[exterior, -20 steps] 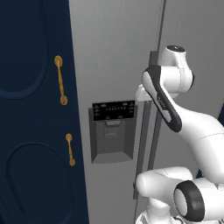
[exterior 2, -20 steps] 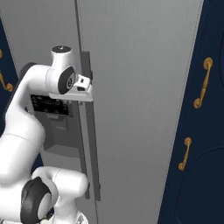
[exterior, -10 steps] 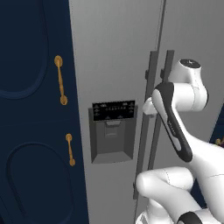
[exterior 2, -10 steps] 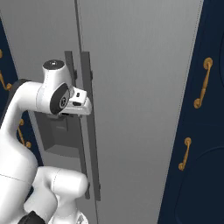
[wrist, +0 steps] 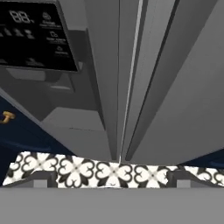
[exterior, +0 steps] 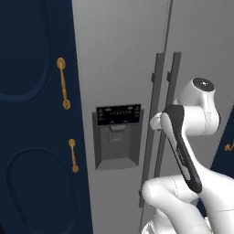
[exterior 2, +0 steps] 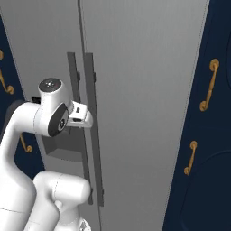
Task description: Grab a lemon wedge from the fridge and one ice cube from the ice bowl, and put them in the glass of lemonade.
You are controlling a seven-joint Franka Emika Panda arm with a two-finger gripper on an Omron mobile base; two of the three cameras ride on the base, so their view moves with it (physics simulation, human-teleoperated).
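Note:
The fridge (exterior: 119, 50) stands straight ahead, light grey, both doors shut, with its black dispenser panel (exterior: 118, 114) on the left door. Two dark vertical handles (exterior 2: 92, 135) flank the door seam. My gripper (exterior 2: 88, 118) hangs in front of these handles, about level with the dispenser. In the hand view my gripper (wrist: 113, 178) is open, its fingertips (wrist: 41, 177) wide apart with nothing between them, looking down along the seam (wrist: 131, 87). The lemon wedge, the ice cube, the ice bowl and the glass of lemonade are out of view.
Navy cabinets with gold handles stand on both sides of the fridge (exterior: 61, 82) (exterior 2: 208, 85). Black-and-white patterned floor tiles (wrist: 113, 170) lie at the foot of the doors. My own white arm (exterior: 183, 151) fills the space in front of the right door.
The hand has come down along the fridge handles, from above the dispenser panel to about its level, and the arm's upper joint has sunk with it. The doors have stayed shut.

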